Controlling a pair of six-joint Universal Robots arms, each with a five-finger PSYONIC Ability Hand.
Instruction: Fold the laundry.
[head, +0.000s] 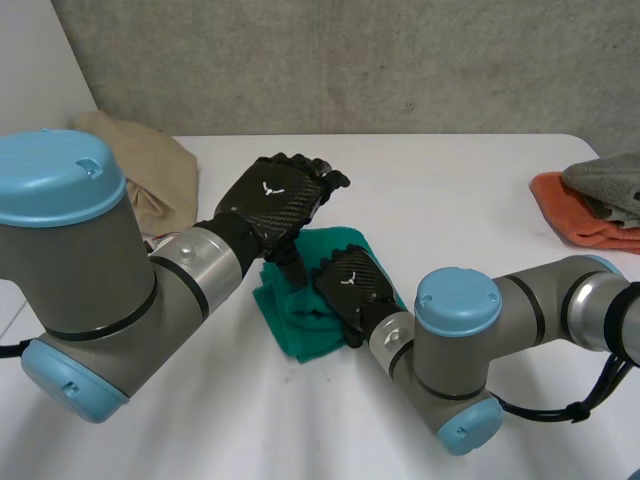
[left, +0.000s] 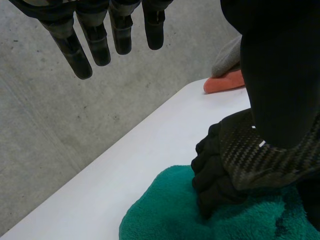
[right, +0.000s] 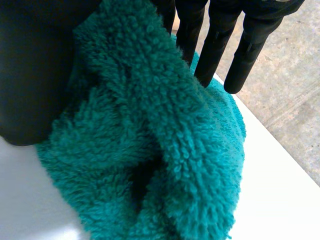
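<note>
A green fleece towel lies bunched in the middle of the white table. My right hand rests on the towel's right part, knuckles up. In the right wrist view a raised fold of the towel stands between the thumb and the fingers, which do not yet pinch it. In the left wrist view the right hand digs into the towel. My left hand hovers above the towel's far edge, open, with straight fingers that hold nothing.
A beige cloth lies at the table's far left. An orange cloth with a grey one on top sits at the right edge, also seen as orange and grey. A concrete wall stands behind the table.
</note>
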